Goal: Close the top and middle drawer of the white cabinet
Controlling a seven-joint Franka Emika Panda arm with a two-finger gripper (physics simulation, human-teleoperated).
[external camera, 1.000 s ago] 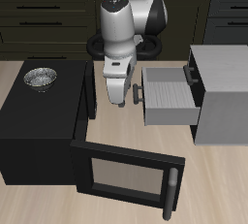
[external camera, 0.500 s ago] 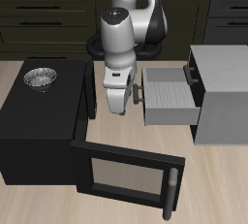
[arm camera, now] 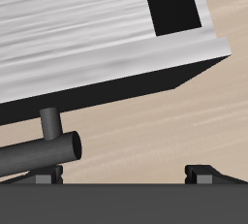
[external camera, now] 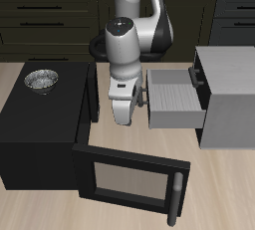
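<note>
A microwave door [external camera: 127, 182] lies open near the bench [external camera: 219, 189] front edge. Behind it, the end effector [external camera: 124, 112] has dropped lower, touching the drawer handle [external camera: 143, 96]; its fingers are open. The white cabinet [external camera: 228, 95] drawer [external camera: 177, 99] juts lengthwise toward the black microwave [external camera: 40, 134].

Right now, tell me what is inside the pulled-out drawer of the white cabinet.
The pulled-out grey drawer of the white cabinet shows only a bare floor, with nothing visible in it. Its front part, behind the dark handle, is not covered by the gripper.
</note>
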